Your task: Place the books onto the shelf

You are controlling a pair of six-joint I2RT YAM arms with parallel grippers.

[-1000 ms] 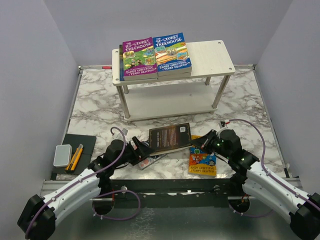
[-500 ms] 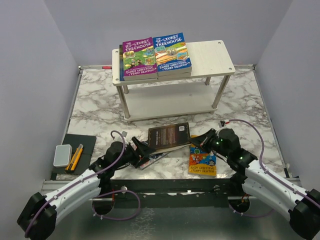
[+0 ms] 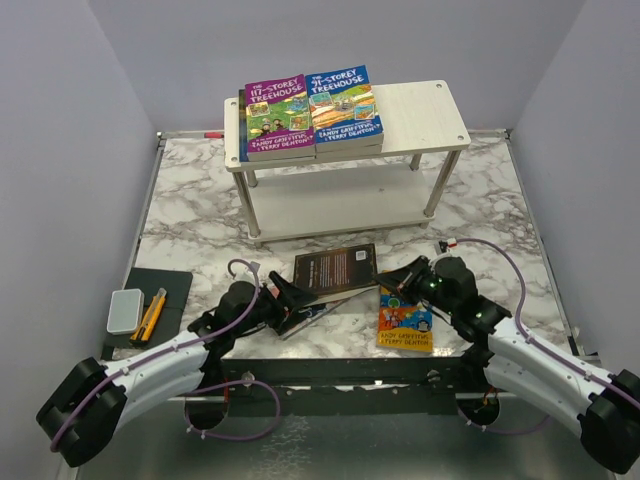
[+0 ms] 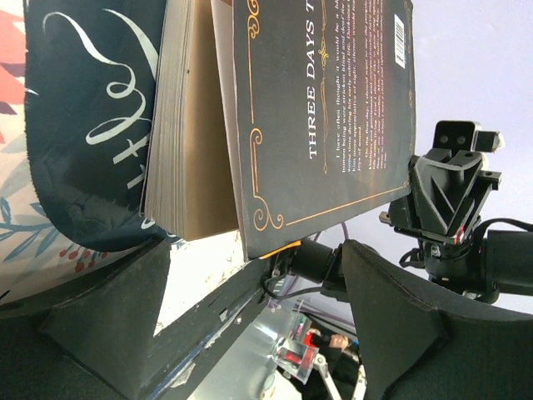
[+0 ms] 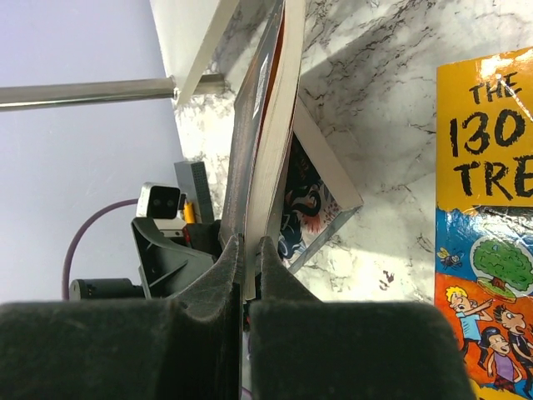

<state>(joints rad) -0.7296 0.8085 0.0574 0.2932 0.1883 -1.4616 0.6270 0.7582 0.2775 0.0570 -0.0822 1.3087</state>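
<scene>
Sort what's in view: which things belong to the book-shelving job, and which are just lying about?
Job: shelf, purple book and blue book on it, dark book in the right gripper, floral book, orange book.
Lying about: grey case, yellow utility knife, dark mat.
</scene>
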